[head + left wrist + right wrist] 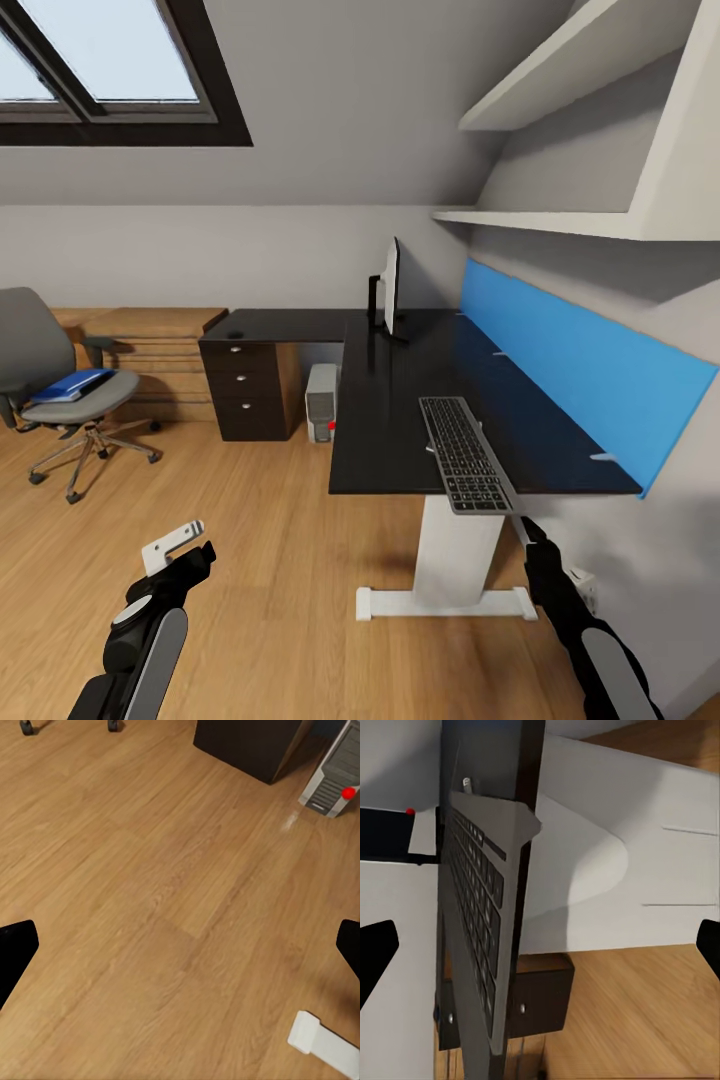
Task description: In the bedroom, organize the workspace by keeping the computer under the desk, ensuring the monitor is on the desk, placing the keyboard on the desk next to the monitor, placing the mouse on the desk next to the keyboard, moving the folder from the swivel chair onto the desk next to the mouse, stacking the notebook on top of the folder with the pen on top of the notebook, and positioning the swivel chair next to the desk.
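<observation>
Done: monitor [391, 285] upright at far end of desk [400, 400]; computer [322, 402] on floor under it; keyboard [464, 453] on desk near edge, overhanging slightly, well apart from monitor.
Left: folder [72, 385] on swivel chair [60, 385] seat, far left; chair well apart from desk.
Hard to make out: mouse, notebook, pen not discernible.
Left gripper [180, 945]: spread wide, empty, over bare floor.
Right gripper [540, 945]: spread wide, holding nothing, just beside keyboard's near end.
</observation>
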`<state>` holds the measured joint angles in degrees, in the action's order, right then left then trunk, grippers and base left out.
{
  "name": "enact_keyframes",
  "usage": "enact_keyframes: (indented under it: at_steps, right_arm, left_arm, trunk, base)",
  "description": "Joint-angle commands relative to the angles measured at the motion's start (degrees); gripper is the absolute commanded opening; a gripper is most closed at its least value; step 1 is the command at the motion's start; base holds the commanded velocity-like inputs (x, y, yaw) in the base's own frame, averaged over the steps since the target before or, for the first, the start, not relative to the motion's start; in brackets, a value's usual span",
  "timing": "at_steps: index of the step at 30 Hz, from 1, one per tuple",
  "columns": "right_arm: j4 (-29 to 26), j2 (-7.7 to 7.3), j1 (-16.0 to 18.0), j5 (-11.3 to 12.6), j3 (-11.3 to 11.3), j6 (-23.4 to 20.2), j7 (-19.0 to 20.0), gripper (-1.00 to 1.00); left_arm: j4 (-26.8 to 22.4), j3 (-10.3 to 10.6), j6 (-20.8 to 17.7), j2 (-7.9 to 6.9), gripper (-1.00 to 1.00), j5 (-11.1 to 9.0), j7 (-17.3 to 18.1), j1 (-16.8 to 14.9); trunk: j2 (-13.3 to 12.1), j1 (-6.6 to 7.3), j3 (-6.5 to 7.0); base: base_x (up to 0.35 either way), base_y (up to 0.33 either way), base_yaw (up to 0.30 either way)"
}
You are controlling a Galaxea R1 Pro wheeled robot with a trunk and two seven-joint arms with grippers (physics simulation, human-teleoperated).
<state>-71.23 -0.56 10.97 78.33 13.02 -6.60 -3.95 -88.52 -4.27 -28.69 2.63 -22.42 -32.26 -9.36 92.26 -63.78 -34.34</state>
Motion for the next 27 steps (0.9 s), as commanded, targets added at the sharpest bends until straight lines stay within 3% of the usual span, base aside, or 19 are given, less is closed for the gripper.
enact_keyframes:
  at_steps: [1,14,19,20,27]
  right_arm:
    - [-0.1,0.14,0.0,0.4,0.0,-0.3,-0.3,1.0]
    - [0.0,0.39,0.0,0.5,-0.1,-2.8,-0.4,1.0]
    - [-0.1,0.41,0.0,0.7,-0.2,-6.0,-0.3,1.0]
    - [-0.1,0.45,0.0,2.3,-0.3,-9.2,-0.1,1.0]
    - [-0.1,0.41,0.0,5.8,-0.2,-11.7,-0.1,1.0]
  left_arm:
    - [-0.1,0.0,-0.2,0.02,1.0,-0.6,-0.4,0.0]
    - [0.0,0.0,-0.3,0.08,1.0,-0.7,-0.4,0.0]
    - [0.4,0.0,-0.4,0.02,1.0,-0.7,-0.2,0.0]
    - [1.0,0.0,-0.5,-0.03,1.0,-0.7,-0.1,0.0]
    - [1.3,0.0,-0.6,-0.07,1.0,-0.6,0.1,0.0]
  trunk:
    - [0.4,-0.22,-0.24]
    - [5.7,-3.08,-2.58]
    - [5.7,-3.08,-2.58]
    - [5.7,-3.08,-2.58]
    - [5.7,-3.08,-2.58]
  base:
    - [0.0,0.0,0.0]
    - [0.0,0.0,0.0]
    - [0.0,0.0,0.0]
    - [0.0,0.0,0.0]
    - [0.064,0.0,0.0]
